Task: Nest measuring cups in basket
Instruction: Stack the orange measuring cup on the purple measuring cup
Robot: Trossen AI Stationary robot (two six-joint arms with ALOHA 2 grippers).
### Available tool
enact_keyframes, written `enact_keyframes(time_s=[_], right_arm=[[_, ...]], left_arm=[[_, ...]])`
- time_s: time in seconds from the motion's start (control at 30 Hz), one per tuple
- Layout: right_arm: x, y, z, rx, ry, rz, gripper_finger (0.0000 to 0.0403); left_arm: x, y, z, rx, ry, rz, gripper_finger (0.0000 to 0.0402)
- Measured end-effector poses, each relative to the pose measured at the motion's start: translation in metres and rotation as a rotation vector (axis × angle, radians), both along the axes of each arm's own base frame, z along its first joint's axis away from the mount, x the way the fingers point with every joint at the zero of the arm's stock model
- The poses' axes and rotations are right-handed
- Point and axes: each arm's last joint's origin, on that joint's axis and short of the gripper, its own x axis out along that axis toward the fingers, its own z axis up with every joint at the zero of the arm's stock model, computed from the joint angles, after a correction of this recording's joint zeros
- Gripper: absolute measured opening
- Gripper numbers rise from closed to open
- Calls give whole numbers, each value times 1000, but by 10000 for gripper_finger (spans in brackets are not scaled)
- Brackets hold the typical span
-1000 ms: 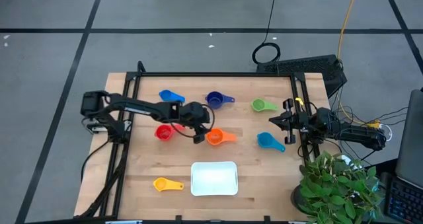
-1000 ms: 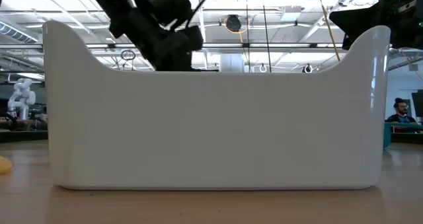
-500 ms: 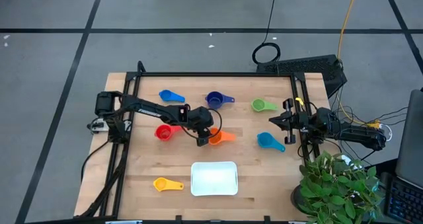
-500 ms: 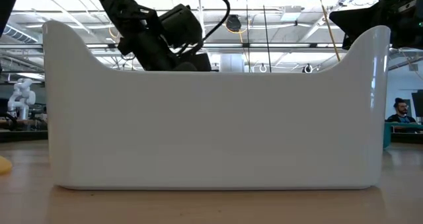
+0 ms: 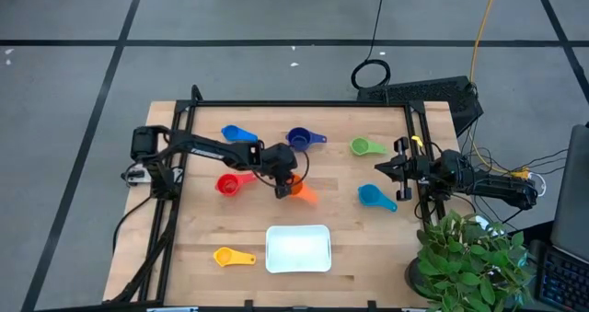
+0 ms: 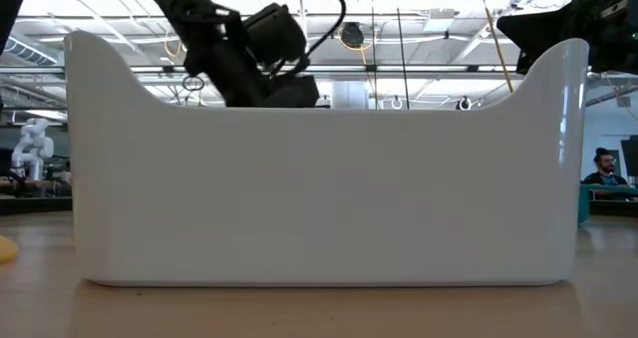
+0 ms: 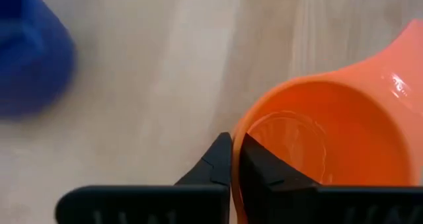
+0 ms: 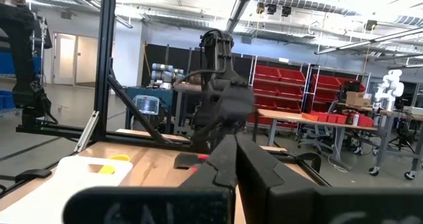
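Note:
The orange measuring cup (image 5: 302, 193) sits mid-table with my left gripper (image 5: 285, 185) shut on it. The other measuring cups rest on their bases on the wood: light blue (image 5: 237, 133), dark blue (image 5: 299, 139), green (image 5: 366, 147), red (image 5: 228, 183), another light blue (image 5: 373, 196) and yellow (image 5: 233, 256). The white basket (image 5: 298, 248) stands near the front edge and fills the low view (image 6: 319, 198). My right gripper (image 5: 382, 167) hovers shut at the table's right side, holding nothing. My left gripper pinches the orange cup's rim (image 7: 236, 133) on the side away from its handle. One finger (image 7: 268, 171) is inside the bowl and the other (image 7: 215, 161) is outside. The fingers come from above, slanting in from the table's left. Whether the cup is lifted clear I cannot tell.
A black frame (image 5: 294, 104) runs along the far and side edges of the table. A potted plant (image 5: 469, 261) stands at the near right corner. Bare wood lies between the orange cup and the basket. A person (image 6: 603, 169) sits in the room beyond.
My left gripper has gone a little toward the table's right edge and down onto the orange cup and has taken hold of its rim. The cup has shifted slightly, its handle swinging toward the near edge.

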Motion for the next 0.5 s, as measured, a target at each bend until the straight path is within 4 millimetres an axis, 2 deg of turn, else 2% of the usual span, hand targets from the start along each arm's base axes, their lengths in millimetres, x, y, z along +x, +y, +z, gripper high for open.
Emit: enact_keyframes(time_s=[0.17, 0.33, 0.43, 0.5], right_arm=[[0, 0, 0, 0, 1, 0, 0], [0, 0, 0, 0, 0, 0, 0], [0, 0, 0, 0, 0, 0, 0], [0, 0, 0, 0, 0, 0, 0]], left_arm=[[4, 24, 43, 81, -41, 61, 7], [9, 61, 87, 138, -106, 222, 7], [16, 83, 100, 146, -138, 287, 7], [16, 92, 96, 138, -91, 317, 7]])
